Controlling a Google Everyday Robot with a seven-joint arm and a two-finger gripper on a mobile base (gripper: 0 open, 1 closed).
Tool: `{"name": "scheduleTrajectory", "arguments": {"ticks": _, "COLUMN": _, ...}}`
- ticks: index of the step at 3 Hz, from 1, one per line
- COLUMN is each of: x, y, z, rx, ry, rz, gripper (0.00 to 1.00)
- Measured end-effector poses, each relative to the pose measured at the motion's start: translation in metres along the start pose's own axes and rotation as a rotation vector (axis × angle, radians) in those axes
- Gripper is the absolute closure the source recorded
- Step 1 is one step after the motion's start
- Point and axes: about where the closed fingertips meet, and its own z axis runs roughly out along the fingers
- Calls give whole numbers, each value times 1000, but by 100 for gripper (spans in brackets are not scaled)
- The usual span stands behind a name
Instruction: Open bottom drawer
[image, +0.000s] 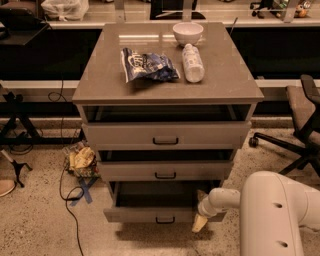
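Note:
The bottom drawer of the grey-beige cabinet is pulled out, showing its plain grey inside. Its narrow front panel carries a small black bar handle. Above it sit the mid-sized drawer front and the tallest top drawer front, both slightly out. My gripper is low at the right end of the bottom drawer's front, at the end of my white arm. Its pale fingertip points down beside the panel.
On the cabinet top lie a blue snack bag, a white bottle and a white bowl. A crumpled bag and cables lie on the floor at left. An office chair stands at right.

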Motion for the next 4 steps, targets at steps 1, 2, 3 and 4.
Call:
{"name": "scheduleTrajectory", "arguments": {"ticks": 1, "x": 2, "y": 6, "z": 3, "rx": -41, "ry": 6, "rz": -20, "gripper": 0}}
{"name": "scheduleTrajectory", "arguments": {"ticks": 2, "x": 10, "y": 16, "z": 6, "rx": -112, "ry": 20, "rz": -47, "gripper": 0}}
{"name": "scheduleTrajectory", "arguments": {"ticks": 3, "x": 16, "y": 24, "z": 9, "rx": -167, "ry": 31, "rz": -78, "gripper": 0}}
{"name": "scheduleTrajectory", "arguments": {"ticks": 4, "x": 22, "y": 29, "z": 13, "rx": -208, "ry": 52, "rz": -116, "gripper": 0}}
